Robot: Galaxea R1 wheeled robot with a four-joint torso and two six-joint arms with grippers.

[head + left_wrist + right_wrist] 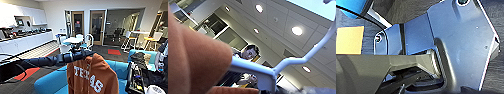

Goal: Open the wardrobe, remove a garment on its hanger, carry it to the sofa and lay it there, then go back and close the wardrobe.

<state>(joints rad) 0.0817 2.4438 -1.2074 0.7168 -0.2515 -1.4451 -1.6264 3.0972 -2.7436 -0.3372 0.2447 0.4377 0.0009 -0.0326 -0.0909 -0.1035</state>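
The sofa (51, 81) stands in front of the robot, bright blue, with a low rounded back; the part of its seat that shows is partly covered by the hanging garment (92, 75); whether the cloth touches the cushion I cannot tell. This garment, a burnt-orange hooded sweatshirt with white "TEXAS" letters, hangs upright in front of the sofa back. A smaller lighter-blue seat (150, 56) stands at the right and carries a dark bundle (138, 58) on it.

The left arm (37, 62) comes in from the left side and reaches almost level across the room; the left pincer (81, 53) is at the top of the garment, where the hanger must sit, and it seems clenched on the hanger, although the fingers themselves are hard to see. In the left wrist view the white hanger (268, 72) crosses close before the camera, with orange cloth (195, 60) beside it and a person (249, 53) below the ceiling lights.

In the right wrist view, dark robot parts are seen above grey carpet; the state of the right pincer I cannot tell.

A white kitchen surface (22, 43) runs along the left wall.
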